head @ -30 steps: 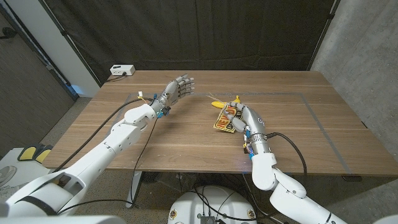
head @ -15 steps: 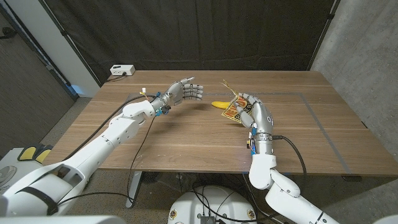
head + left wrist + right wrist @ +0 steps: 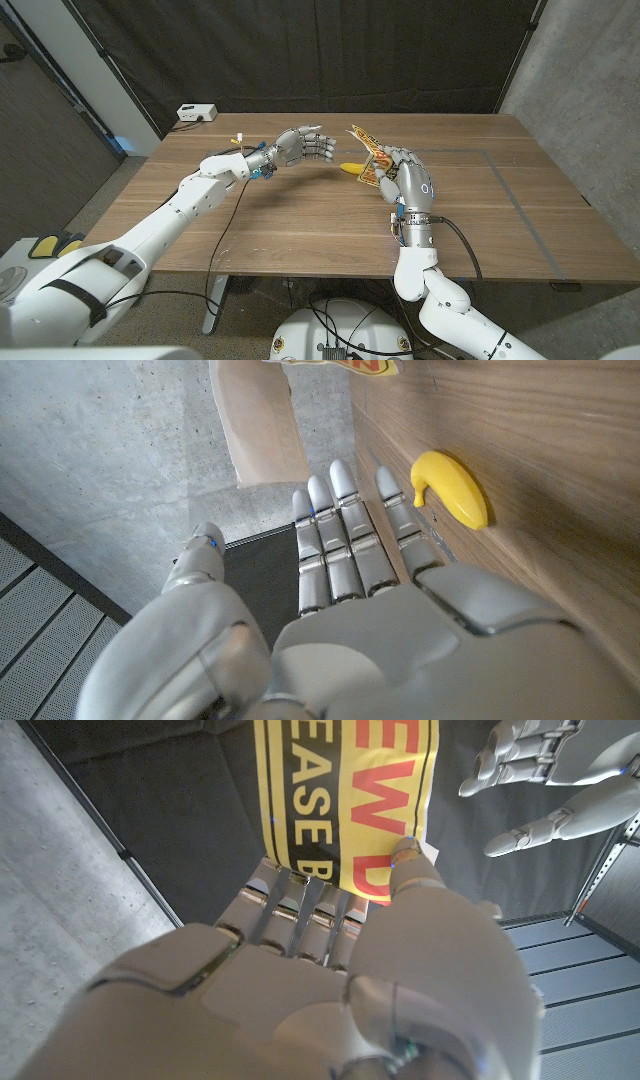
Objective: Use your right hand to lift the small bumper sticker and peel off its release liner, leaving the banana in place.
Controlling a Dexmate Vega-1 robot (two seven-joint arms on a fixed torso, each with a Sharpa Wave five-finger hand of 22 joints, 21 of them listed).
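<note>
Two hands raised over the table, facing each other. Bumper sticker clamped between thumb and fingers of right hand, lifted clear of the wood, long axis tilted up and toward the left hand. Left hand just beside the sticker's free end (nearer than anything else), fingers apart, holding nothing. Banana lying on the table below the sticker, untouched. Liner apparently not yet peeled.
</note>
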